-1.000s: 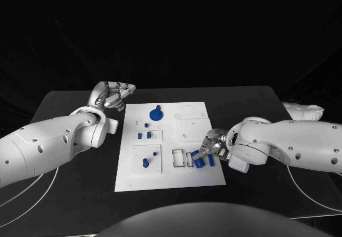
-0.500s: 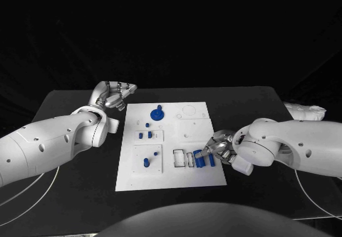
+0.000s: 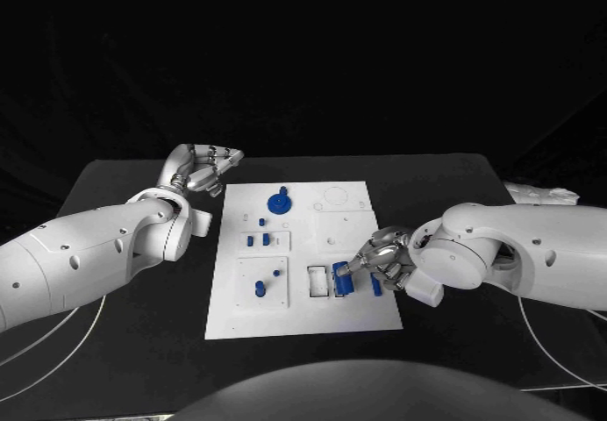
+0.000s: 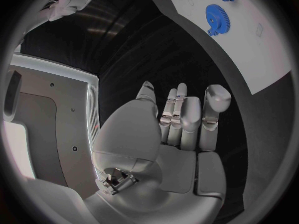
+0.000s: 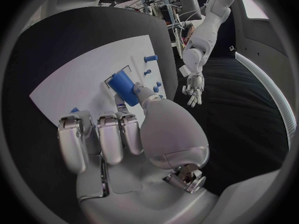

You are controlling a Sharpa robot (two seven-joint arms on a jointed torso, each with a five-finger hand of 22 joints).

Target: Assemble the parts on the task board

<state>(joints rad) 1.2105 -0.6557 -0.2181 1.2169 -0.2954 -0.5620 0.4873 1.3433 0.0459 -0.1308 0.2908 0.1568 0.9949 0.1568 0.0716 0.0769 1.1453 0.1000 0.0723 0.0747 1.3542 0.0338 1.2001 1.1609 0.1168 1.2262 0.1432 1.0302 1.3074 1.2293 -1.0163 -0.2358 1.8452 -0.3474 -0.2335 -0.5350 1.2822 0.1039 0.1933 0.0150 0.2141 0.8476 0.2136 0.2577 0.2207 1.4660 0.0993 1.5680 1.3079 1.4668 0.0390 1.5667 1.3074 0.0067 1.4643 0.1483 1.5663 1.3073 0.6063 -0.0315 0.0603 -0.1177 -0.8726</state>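
The white task board (image 3: 303, 307) lies in the middle of the black table. My right hand (image 3: 380, 260) hovers over its near right part and pinches a blue block (image 3: 341, 277) (image 5: 124, 88) between thumb and a finger, just above the rectangular slots (image 3: 317, 280). Another blue piece (image 3: 375, 285) lies under that hand. A blue gear (image 3: 277, 204) (image 4: 217, 17) stands at the far end of the board. Small blue pegs (image 3: 258, 239) and two more (image 3: 265, 281) stand on the left side. My left hand (image 3: 203, 168) (image 4: 181, 119) is off the board's far left corner, fingers apart, holding nothing.
Bare black table (image 3: 139, 333) surrounds the board on all sides. My right forearm (image 3: 532, 254) lies low over the table to the right of the board. White cables (image 3: 51, 342) curve along the near left edge.
My right hand has shifted left over the board and turned, carrying the blue block from beside the other blue pieces to above the slots. The left hand stays put.
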